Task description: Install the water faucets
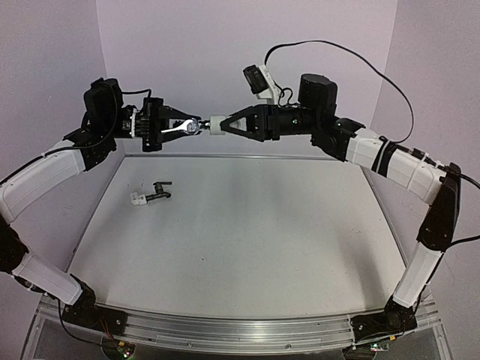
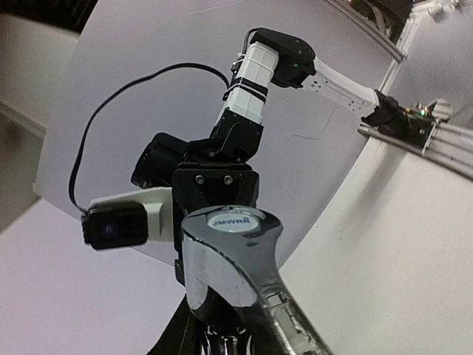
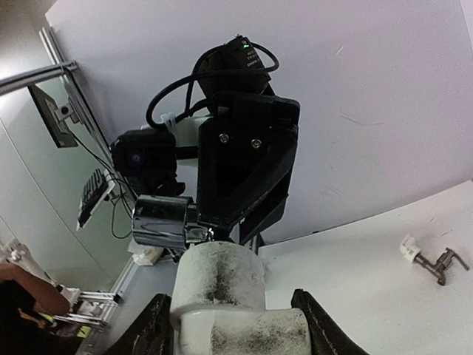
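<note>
Silver faucet point(image 1: 184, 127), dark faucet point(image 1: 160, 191): two; white fitting point(image 3: 222, 277) in right pincer point(image 1: 223, 124).

Silver faucet point(image 2: 233, 259) lever fills foreground; right pincer point(image 2: 216, 194) just behind.

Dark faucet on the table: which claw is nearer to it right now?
Left. The left claw, holding the silver faucet, is raised up and back from the dark faucet; the right claw, on a white fitting, is raised farther right.

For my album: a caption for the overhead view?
Left gripper holds a silver faucet to the white fitting in the right gripper; a dark faucet lies on the table.
</note>
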